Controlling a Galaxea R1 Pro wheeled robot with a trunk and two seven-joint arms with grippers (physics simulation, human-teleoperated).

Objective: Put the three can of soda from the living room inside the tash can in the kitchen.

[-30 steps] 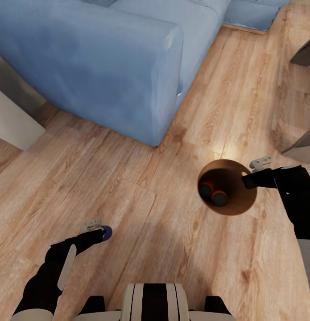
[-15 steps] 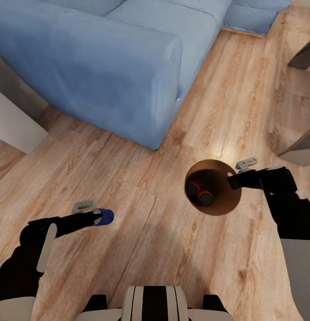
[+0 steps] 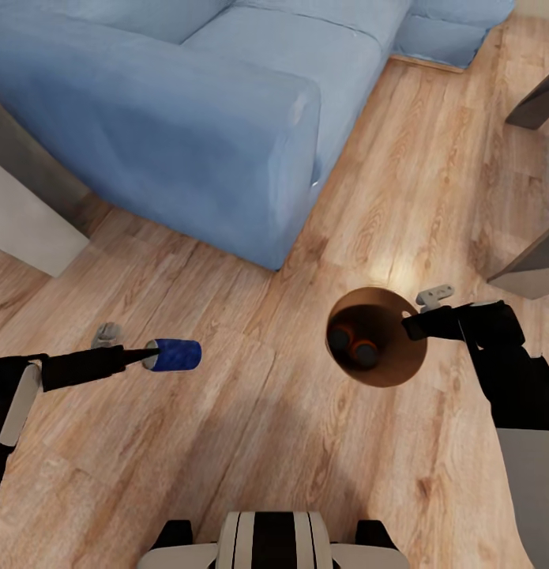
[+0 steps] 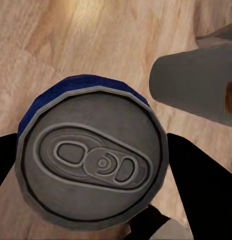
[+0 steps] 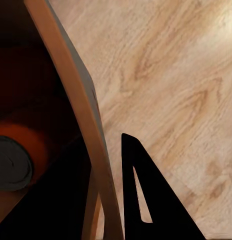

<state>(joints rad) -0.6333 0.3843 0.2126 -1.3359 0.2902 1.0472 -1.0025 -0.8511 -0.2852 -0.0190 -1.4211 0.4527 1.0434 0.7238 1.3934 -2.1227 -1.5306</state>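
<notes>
We are in the living room, looking down over a warm wood floor with the light-blue sofa filling the far left of the head view.

Our left tool reaches out at the left, low over the floor, closed around the dark blue soda can. The can lies on its side in the grip, its blue body pointing right toward the bin. In the left wrist view the can's silver end with its pull tab faces the camera, the dark fingers pressing it from both sides, and the grey outer wall of the trash can shows beyond it.

Our right tool holds the trash can by its rim on the right side, one finger inside and one outside. The right wrist view shows this plainly: the brown rim wall runs between the two dark fingers, so the tool is clamped on the bin's edge. The bin is seen from above at right of centre, its round mouth open toward us and its inside brown.

Inside the bin lie the two orange soda cans, side by side against its left inner wall, their dark ends up. One orange can shows in the right wrist view too, deep in the bin.

The blue can and the bin are well apart, with bare floor between them. Dark furniture edges stand at the far right.
</notes>
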